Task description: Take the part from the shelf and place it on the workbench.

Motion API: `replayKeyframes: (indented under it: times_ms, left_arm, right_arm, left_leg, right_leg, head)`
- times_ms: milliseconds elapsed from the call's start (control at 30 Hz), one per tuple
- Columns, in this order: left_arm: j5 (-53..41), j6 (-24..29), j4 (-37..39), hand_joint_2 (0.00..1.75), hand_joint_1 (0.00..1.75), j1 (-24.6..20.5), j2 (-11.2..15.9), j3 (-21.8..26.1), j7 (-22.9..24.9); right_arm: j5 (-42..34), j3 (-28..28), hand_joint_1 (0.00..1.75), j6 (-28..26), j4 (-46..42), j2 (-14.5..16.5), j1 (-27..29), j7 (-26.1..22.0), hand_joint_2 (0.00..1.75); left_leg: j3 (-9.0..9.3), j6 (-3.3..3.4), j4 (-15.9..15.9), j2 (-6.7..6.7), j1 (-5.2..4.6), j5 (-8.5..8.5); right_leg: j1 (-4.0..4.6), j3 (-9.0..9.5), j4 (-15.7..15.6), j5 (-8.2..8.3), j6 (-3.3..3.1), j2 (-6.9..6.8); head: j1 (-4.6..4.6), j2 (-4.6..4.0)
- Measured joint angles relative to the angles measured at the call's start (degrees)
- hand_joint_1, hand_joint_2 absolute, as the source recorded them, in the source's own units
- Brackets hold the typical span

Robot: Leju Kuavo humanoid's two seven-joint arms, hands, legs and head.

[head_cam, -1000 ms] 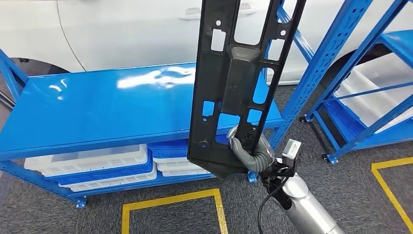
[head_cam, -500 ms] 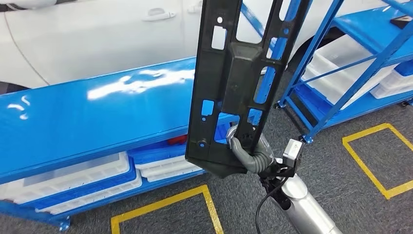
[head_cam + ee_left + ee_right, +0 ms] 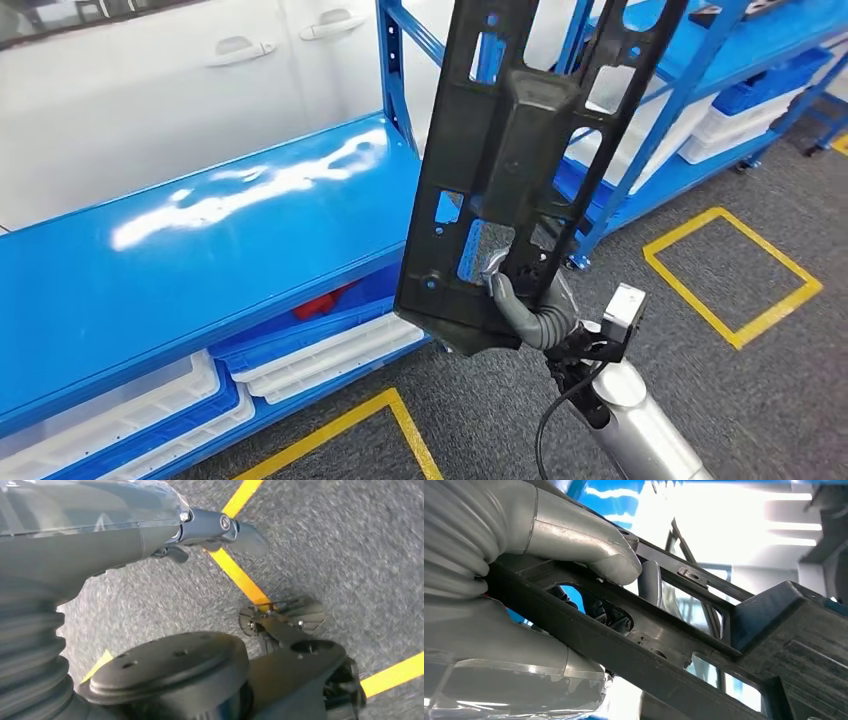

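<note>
Upright, our right hand (image 3: 520, 300) grips the long black plastic part (image 3: 515, 150), a flat panel with rectangular cutouts and a raised central block; our left hand is open and empty.

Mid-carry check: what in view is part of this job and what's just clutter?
Job: black part, held upright in right hand; blue workbench top.
Lying about: white bins under it, red item, white car, blue shelving.
</note>
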Motion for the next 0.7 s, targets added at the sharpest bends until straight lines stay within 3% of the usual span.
replayKeyframes:
  times_ms: [33, 67, 100, 167, 233, 300, 333, 367, 400, 467, 533, 600, 633, 700]
  left_arm:
    - [-0.1, 0.0, 0.0, 1.75, 0.0, 0.0, 0.0, 0.0, 0.0]
    - [-0.1, 0.0, 0.0, 1.75, 0.0, 0.0, 0.0, 0.0, 0.0]
    - [-0.2, 0.0, 0.0, 1.75, 0.0, -0.1, 0.0, 0.0, 0.0]
    - [-0.2, 0.0, 0.0, 1.75, 0.0, -0.2, -0.1, -0.1, 0.0]
    - [-0.1, 0.0, 0.0, 1.75, 0.0, -0.2, -0.1, -0.1, 0.0]
    - [0.0, 0.0, 0.0, 1.75, 0.0, -0.1, 0.0, -0.1, 0.0]
    - [0.0, 0.0, 0.0, 1.75, 0.0, -0.1, 0.0, -0.1, 0.0]
    - [0.0, 0.0, 0.0, 1.75, 0.0, -0.1, 0.0, -0.1, 0.0]
    - [0.0, -0.1, 0.0, 1.75, 0.0, -0.2, -0.1, -0.1, 0.0]
    - [0.0, -0.2, 0.0, 1.75, 0.0, -0.2, -0.1, -0.1, 0.0]
    - [0.0, -0.2, 0.0, 1.75, 0.0, -0.2, -0.1, -0.1, -0.1]
    - [0.0, -0.2, 0.0, 1.75, 0.0, -0.3, -0.1, -0.1, -0.1]
    - [0.1, -0.1, 0.0, 1.75, 0.0, -0.4, -0.1, -0.1, -0.1]
    - [0.1, -0.1, 0.0, 1.75, 0.0, -0.4, -0.1, -0.1, -0.2]
  right_arm:
    - [0.1, -0.4, 1.75, -0.1, -0.4, 0.0, 0.3, 0.0, 1.75]
    - [0.2, -0.7, 1.75, -0.2, -0.7, 0.0, 0.8, 0.0, 1.75]
    - [0.4, -1.1, 1.75, -0.2, -1.1, 0.1, 1.2, 0.0, 1.75]
    - [0.7, -1.7, 1.75, -0.2, -1.5, 0.2, 1.8, 0.0, 1.75]
    - [0.8, -2.0, 1.75, -0.2, -1.8, 0.4, 1.8, 0.0, 1.75]
    - [0.9, -2.0, 1.75, -0.1, -1.9, 0.4, 1.9, 0.1, 1.75]
    - [0.9, -2.0, 1.75, -0.1, -1.9, 0.4, 1.9, 0.1, 1.75]
    - [1.0, -2.1, 1.75, -0.2, -2.0, 0.4, 1.9, 0.1, 1.75]
    - [1.0, -2.1, 1.75, -0.2, -2.1, 0.4, 2.0, 0.1, 1.75]
    - [1.1, -2.2, 1.75, -0.2, -2.4, 0.4, 1.8, 0.2, 1.75]
    - [1.4, -2.3, 1.75, -0.2, -2.8, 0.5, 1.7, 0.2, 1.75]
    - [1.6, -2.5, 1.75, -0.2, -3.0, 0.5, 1.8, 0.4, 1.75]
    - [1.7, -2.5, 1.75, -0.2, -3.1, 0.5, 1.8, 0.4, 1.75]
    - [1.8, -2.6, 1.75, -0.1, -3.3, 0.4, 1.8, 0.6, 1.75]
  left_leg:
    - [0.18, 0.24, -0.5, -0.31, -0.03, -0.26]
    - [0.25, 0.55, -0.7, 0.22, -0.05, -0.21]
    - [0.32, 0.92, -0.9, 0.86, -0.07, -0.07]
    - [0.5, 1.7, -1.4, 2.18, 0.01, 0.21]
    - [0.54, 2.14, -1.6, 3.6, -0.14, 0.21]
    - [0.54, 2.3, -1.6, 5.13, -0.29, 0.07]
    - [0.59, 2.29, -1.6, 5.87, -0.32, -0.02]
    - [0.7, 2.23, -1.6, 6.58, -0.32, -0.12]
    - [0.88, 2.12, -1.6, 7.23, -0.33, -0.25]
    - [1.25, 1.72, -1.5, 8.37, -0.56, -0.59]
    - [1.51, 1.17, -1.5, 9.46, -0.86, -0.92]
    - [1.81, 0.58, -1.6, 10.55, -0.94, -1.25]
    - [1.83, 0.25, -1.2, 10.11, -0.87, -1.74]
    - [0.31, -0.28, 2.7, 7.69, -0.66, -4.23]
  right_leg:
    - [-0.08, -0.3, 0.1, 0.09, 0.39, 0.64]
    - [-0.2, -0.52, 0.0, 0.25, 0.77, 1.29]
    - [-0.27, -0.66, 0.1, 0.22, 1.11, 1.09]
    - [-0.15, -1.74, 2.2, -1.21, 1.61, -1.45]
    - [-0.2, -4.83, 8.7, -4.59, 1.96, -4.53]
    - [-0.42, -8.03, 15.2, -6.85, 2.26, -5.36]
    - [-0.48, -8.4, 16.0, -6.53, 2.34, -5.54]
    - [-0.5, -7.49, 14.3, -5.14, 2.34, -5.84]
    - [-0.46, -5.55, 10.7, -3.15, 2.23, -6.52]
    - [0.04, -1.45, 2.9, -0.44, 1.62, -9.02]
    - [0.63, -0.12, -0.1, -0.2, 0.85, -10.13]
    - [0.58, -0.11, -0.4, -0.1, 0.16, -8.8]
    - [0.41, 0.02, -0.6, 0.03, -0.15, -8.13]
    - [0.01, 0.33, -1.1, 0.29, -0.81, -6.97]
  head:
    - [0.0, 0.0]
    - [0.0, 0.0]
    - [0.0, 0.0]
    - [0.0, 0.0]
    - [0.0, 0.0]
    - [0.0, 0.0]
    - [0.0, 0.0]
    - [0.0, 0.0]
    - [0.0, 0.0]
    - [-0.01, 0.0]
    - [-0.01, 0.0]
    - [0.0, 0.0]
    - [0.0, 0.0]
    - [-0.01, 0.0]
